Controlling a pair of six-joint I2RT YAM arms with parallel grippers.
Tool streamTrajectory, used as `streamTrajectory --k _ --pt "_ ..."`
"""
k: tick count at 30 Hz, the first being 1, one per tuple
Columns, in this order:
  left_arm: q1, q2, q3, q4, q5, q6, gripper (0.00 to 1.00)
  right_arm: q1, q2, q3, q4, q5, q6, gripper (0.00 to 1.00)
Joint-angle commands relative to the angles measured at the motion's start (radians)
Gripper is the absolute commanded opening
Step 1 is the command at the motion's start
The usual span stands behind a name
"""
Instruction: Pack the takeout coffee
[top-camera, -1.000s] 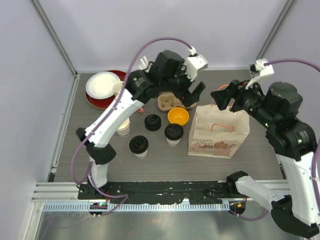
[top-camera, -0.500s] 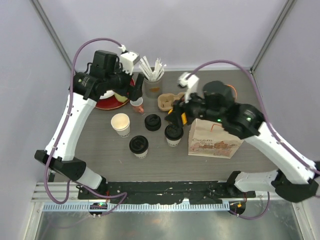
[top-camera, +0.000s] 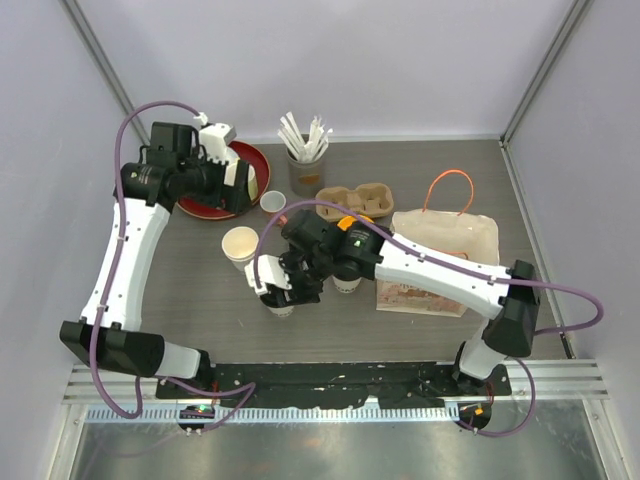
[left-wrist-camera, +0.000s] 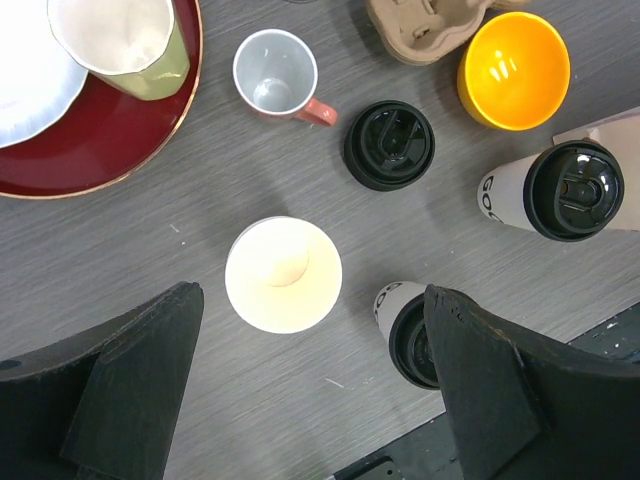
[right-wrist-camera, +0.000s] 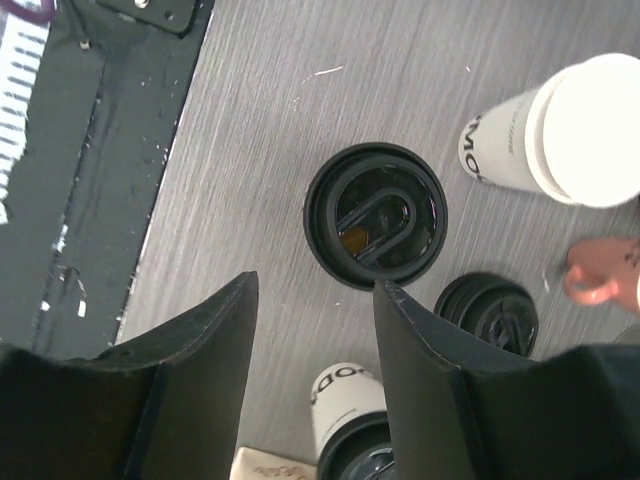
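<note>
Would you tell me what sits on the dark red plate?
A white plate and a pale green mug rest on the dark red plate; anything beneath them, or past the picture's edge, is hidden.

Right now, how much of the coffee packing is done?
Done: nothing looks packed. The near cup and the other cup both stand lidded on the table, outside the bag. In hand: nothing is held. The right fingers are open above the near cup, and the left fingers are open too. Left: probably grip the near cup, pack it, then pack the other cup.
</note>
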Motion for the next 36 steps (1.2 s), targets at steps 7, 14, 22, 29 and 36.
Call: streamTrajectory --k 7,14,22,29,36 --pt "0.021 -0.042 -0.027 0.042 0.065 0.026 0.96 -0.003 0.169 0.135 -0.141 -0.067 -0.396 0.55" --pt "0.025 -0.039 -0.029 0.039 0.079 0.037 0.95 -0.003 0.207 0.158 -0.147 -0.043 -0.425 0.5" --pt "0.03 -0.036 -0.023 0.042 0.086 0.042 0.95 -0.004 0.225 0.157 -0.173 -0.026 -0.435 0.42" --pt "0.031 -0.031 -0.021 0.041 0.1 0.045 0.94 -0.004 0.255 0.171 -0.172 -0.026 -0.419 0.36" --pt "0.033 -0.031 -0.007 0.034 0.108 0.052 0.94 -0.004 0.261 0.171 -0.158 -0.017 -0.401 0.22"
